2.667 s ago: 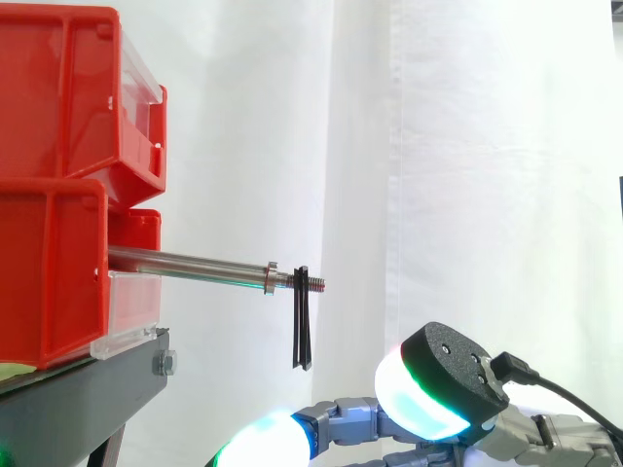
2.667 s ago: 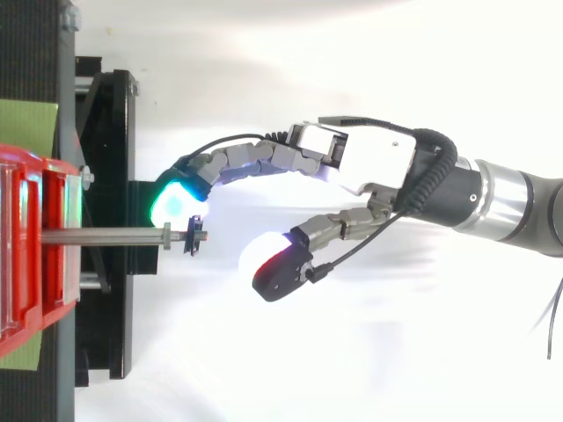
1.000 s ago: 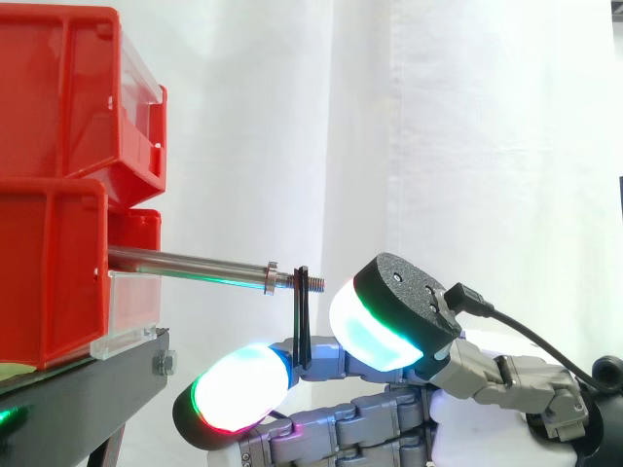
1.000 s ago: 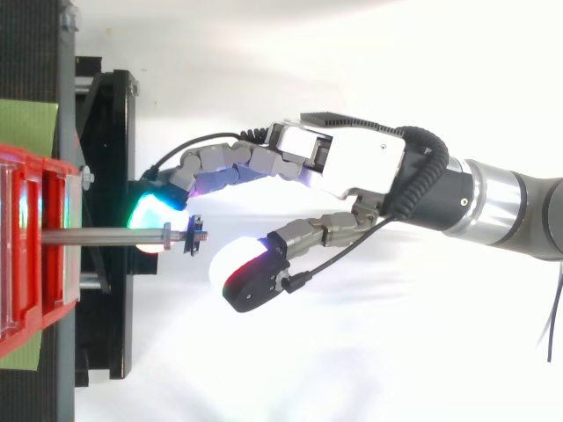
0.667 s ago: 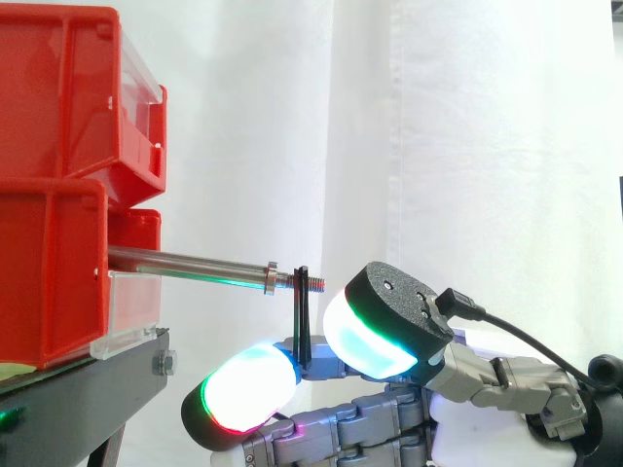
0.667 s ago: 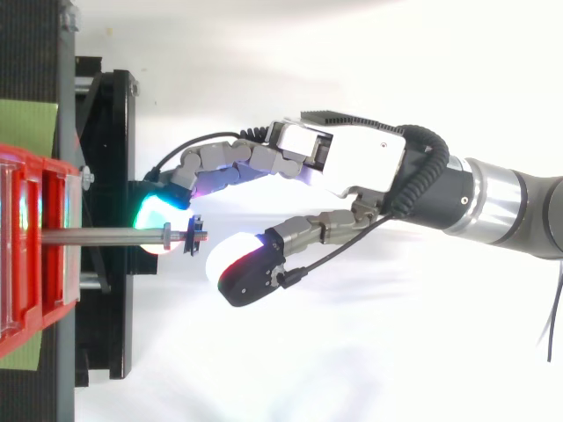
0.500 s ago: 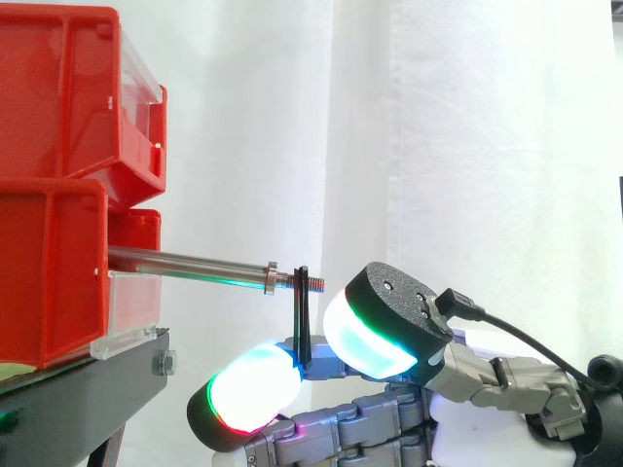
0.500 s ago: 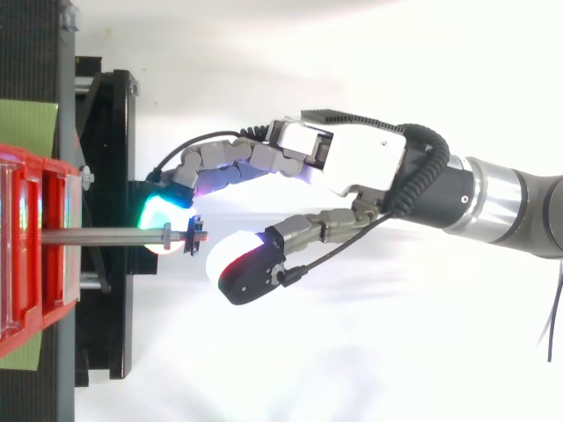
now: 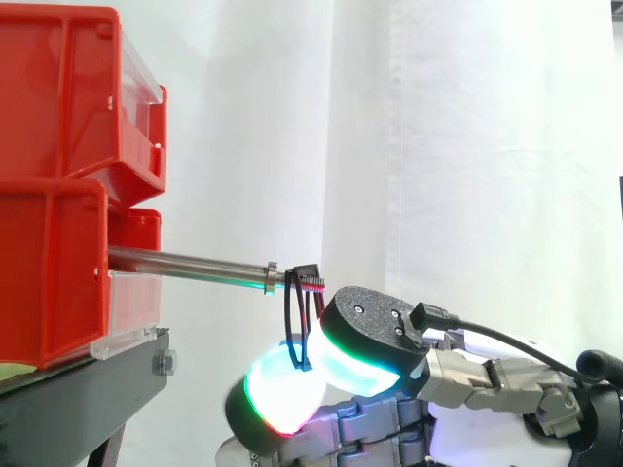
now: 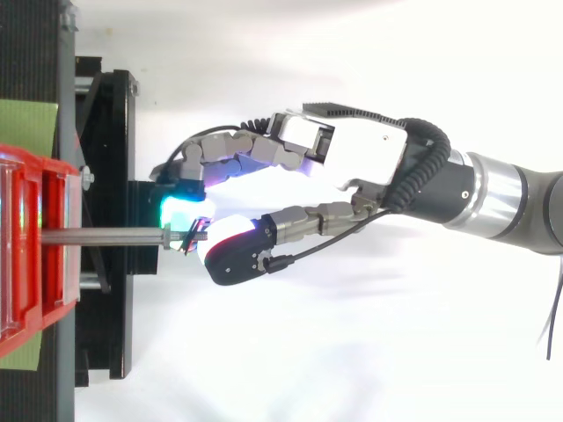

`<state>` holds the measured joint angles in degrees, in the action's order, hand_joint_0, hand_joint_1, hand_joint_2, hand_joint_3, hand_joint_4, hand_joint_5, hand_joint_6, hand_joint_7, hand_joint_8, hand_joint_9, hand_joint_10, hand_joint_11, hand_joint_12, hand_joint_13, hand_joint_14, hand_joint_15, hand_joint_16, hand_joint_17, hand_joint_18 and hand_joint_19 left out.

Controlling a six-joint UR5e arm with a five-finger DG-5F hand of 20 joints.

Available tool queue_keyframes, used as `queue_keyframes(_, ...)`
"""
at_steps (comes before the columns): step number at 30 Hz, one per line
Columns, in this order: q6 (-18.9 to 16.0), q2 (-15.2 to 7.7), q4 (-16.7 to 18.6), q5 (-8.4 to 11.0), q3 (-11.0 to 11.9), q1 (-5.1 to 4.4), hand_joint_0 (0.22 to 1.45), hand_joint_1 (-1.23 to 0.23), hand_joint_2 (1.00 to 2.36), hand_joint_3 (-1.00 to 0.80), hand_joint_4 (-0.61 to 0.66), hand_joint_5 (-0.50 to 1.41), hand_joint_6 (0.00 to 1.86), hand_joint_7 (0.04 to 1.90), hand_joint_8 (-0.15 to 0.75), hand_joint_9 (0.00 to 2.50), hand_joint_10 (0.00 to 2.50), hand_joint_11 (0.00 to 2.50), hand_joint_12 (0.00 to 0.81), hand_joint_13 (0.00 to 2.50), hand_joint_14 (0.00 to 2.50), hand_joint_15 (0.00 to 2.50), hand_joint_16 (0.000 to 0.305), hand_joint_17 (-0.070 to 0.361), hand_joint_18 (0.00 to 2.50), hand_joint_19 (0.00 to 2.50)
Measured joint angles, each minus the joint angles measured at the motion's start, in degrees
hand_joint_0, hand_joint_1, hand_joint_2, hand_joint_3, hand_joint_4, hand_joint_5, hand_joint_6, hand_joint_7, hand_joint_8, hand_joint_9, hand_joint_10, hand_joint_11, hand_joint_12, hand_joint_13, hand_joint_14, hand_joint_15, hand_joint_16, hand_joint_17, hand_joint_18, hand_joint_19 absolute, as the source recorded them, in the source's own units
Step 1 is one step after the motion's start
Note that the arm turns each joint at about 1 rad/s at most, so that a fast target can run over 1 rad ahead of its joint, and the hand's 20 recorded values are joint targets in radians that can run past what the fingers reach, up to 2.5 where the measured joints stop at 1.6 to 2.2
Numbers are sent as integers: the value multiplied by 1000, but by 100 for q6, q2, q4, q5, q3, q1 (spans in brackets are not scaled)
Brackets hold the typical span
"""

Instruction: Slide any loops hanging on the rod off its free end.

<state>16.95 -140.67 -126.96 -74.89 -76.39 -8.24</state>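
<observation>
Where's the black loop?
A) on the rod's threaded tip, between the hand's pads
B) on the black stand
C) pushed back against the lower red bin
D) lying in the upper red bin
A: in the side view the black loop hangs from the threaded free tip of the rod, and the hand has its glowing pads pinched on the loop's lower part.

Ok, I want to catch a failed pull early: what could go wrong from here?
The loop sits on the threaded tip of the rod, so it may snag on the threads when pulled. The hand pinches only its lower part between the fingertips, so it might slip free.
</observation>
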Motion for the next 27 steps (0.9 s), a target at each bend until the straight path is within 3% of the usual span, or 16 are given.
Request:
queue_keyframes(20, 89, 3, 6, -4, 45, 9, 557, -480, 1000, -498, 256, -147, 503, 1179, 290, 622, 7, 229, 321, 509, 2, 66, 47, 105, 543, 368)
queue_keyframes(27, 97, 1, 8, -5, 71, 8, 618, -533, 1010, -395, 216, -114, 523, 1392, 294, 702, 8, 262, 314, 548, 2, 70, 45, 101, 567, 370)
